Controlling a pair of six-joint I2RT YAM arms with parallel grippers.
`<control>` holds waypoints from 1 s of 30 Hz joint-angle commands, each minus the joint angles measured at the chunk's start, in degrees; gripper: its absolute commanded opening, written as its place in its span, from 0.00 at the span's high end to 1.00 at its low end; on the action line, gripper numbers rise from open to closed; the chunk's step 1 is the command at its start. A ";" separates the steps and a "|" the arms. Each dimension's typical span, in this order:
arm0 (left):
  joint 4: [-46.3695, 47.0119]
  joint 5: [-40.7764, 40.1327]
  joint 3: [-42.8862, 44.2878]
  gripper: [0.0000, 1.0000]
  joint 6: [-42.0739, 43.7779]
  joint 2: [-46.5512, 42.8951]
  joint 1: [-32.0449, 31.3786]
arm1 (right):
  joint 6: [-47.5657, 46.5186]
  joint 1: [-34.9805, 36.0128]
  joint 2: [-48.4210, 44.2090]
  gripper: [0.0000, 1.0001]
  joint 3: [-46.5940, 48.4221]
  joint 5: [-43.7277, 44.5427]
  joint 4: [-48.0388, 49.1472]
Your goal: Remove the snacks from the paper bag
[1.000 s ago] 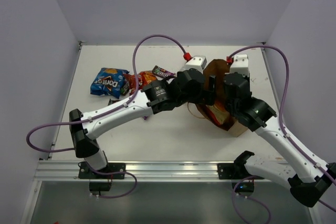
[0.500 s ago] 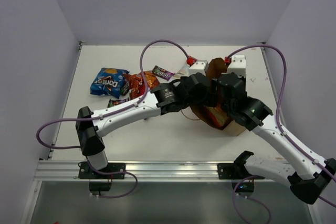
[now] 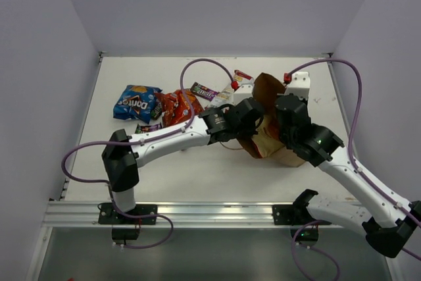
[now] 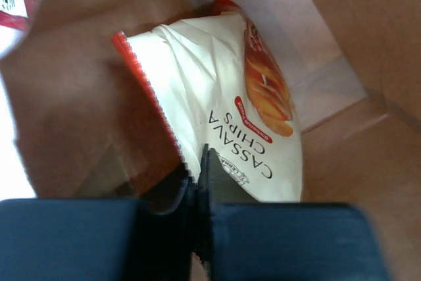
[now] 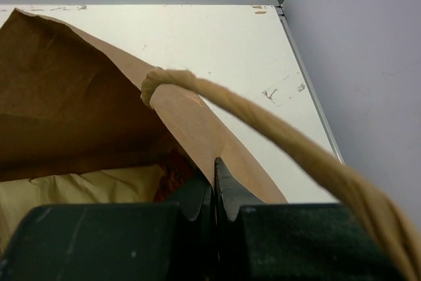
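Observation:
The brown paper bag (image 3: 268, 122) lies tipped on the table's right side, its mouth facing left. My left gripper (image 4: 200, 159) is inside it, shut on the serrated edge of a cream-and-orange cassava chip packet (image 4: 223, 90). My right gripper (image 5: 215, 166) is shut on the bag's paper wall (image 5: 197, 129), under the twisted handle (image 5: 276, 146). Out on the table lie a blue Doritos bag (image 3: 137, 102), a red-orange chip bag (image 3: 177, 105) and a purple candy bar (image 3: 204, 90). A white-and-red packet (image 4: 13, 1) shows just outside the bag's mouth.
A second small purple bar (image 3: 150, 127) lies in front of the Doritos bag. Purple cables loop over both arms. White walls close in the table at the left, back and right. The metal rail (image 3: 197, 214) runs along the near edge.
My left arm has pushed deeper into the bag and its jaws have gone from open to shut on the cassava chip packet. The bag has tilted slightly leftward; the right gripper kept its hold.

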 commanded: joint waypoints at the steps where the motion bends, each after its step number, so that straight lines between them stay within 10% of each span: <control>1: 1.85 -2.59 1.93 1.00 0.10 -4.01 0.36 | 1.98 -0.10 -0.11 1.00 -1.70 -0.03 -0.81; 13: -2.80 -1.01 23.20 1.00 10.91 -16.85 1.93 | 3.91 -1.50 5.07 1.00 -5.13 -1.00 0.25; 30: -8.06 -16.65 18.47 1.00 19.27 -34.70 10.37 | 3.91 -11.43 0.77 1.00 -4.97 -11.62 -1.50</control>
